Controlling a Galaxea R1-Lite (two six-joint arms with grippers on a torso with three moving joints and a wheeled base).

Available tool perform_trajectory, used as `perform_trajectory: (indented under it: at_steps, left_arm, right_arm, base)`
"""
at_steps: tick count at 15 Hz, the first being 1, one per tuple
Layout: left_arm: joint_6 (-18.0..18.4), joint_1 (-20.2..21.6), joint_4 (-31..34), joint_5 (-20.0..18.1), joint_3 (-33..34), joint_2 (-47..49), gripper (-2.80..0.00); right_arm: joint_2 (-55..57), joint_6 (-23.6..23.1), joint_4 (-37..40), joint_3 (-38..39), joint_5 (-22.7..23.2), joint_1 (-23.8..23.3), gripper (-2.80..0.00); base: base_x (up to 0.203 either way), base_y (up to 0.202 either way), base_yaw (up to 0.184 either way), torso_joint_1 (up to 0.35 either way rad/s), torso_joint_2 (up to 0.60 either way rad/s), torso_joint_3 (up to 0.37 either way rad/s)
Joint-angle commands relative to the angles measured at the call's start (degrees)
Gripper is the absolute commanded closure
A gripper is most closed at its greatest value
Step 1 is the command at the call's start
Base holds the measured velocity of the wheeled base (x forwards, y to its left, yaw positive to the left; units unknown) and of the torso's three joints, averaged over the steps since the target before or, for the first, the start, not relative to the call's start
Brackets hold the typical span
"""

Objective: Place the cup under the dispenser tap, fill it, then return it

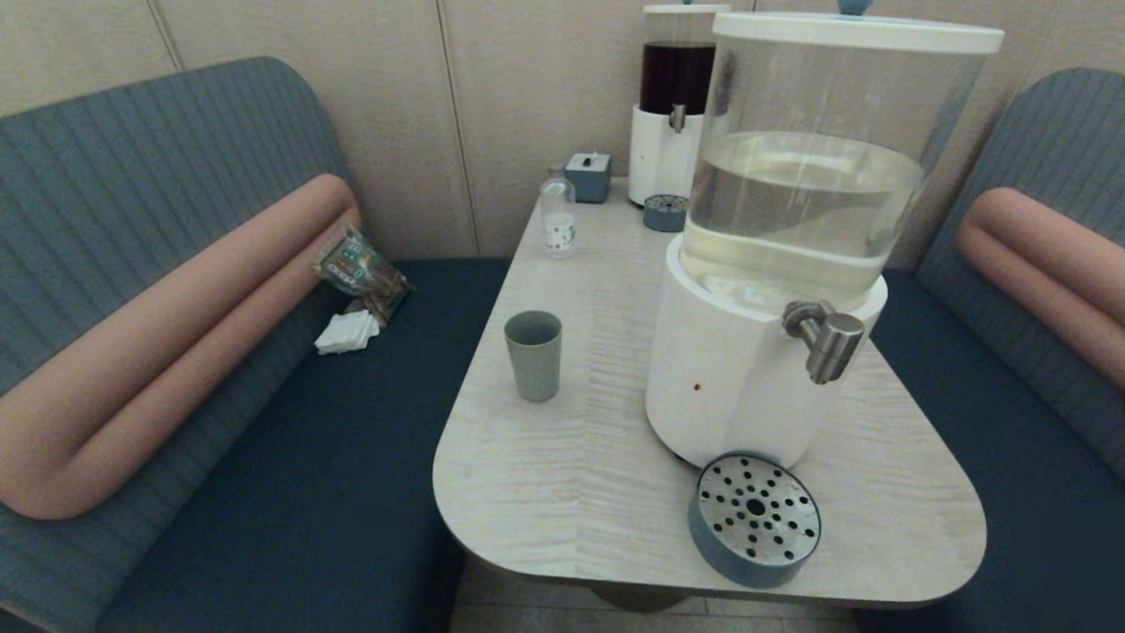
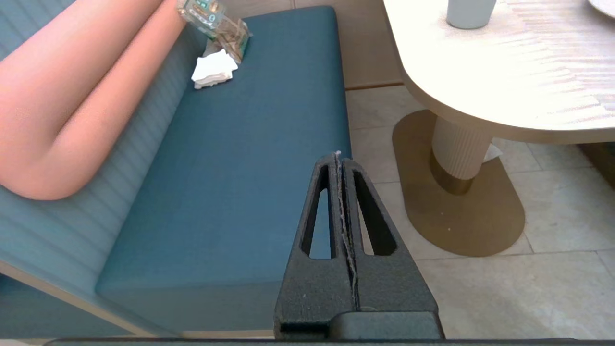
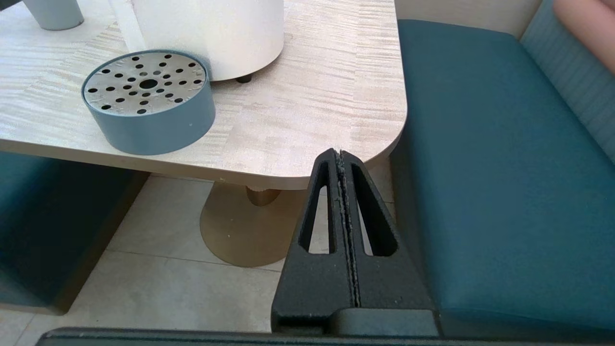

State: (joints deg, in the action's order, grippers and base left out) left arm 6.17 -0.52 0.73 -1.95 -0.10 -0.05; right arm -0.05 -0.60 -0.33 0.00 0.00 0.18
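Nearest the camera, at the lower right of the head frame, the drip tray (image 1: 754,519) sits on the surface (image 1: 562,475) just in front of the white-based dispenser (image 1: 747,369), whose dispenser tap (image 1: 826,338) juts out at centre right. The cup (image 1: 533,354) stands upright and empty at centre frame, left of the dispenser and apart from it. Both grippers are held with fingers pressed together and empty: the left gripper (image 2: 338,156) over the bench seat (image 2: 240,168), the right gripper (image 3: 338,153) by the surface's corner.

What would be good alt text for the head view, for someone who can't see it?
A grey-blue cup stands empty on a pale wooden table, apart from a large clear-tank water dispenser whose steel tap juts above the tabletop. A round perforated drip tray sits at the dispenser's base, below the tap; blue booth seats flank the table.
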Motion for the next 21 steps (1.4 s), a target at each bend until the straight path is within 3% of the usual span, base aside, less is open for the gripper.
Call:
perform_trajectory:
  at_steps: [1,21]
  left_arm:
    - [-0.37,0.0,-0.13,0.02,0.02,-0.04,0.0]
    - [-1.33,0.0,-0.12,0.1,0.1,-0.04,0.0]
  right_arm:
    - [0.04,-0.02,-0.02,0.0,0.0,0.0,0.0]
    - [0.22,-0.2,0.42,-0.18,-0.09,0.08,0.0]
  base:
    - [0.0,0.0,0.0,0.0,0.0,0.0]
    - [0.0,0.0,0.0,0.0,0.0,0.0]
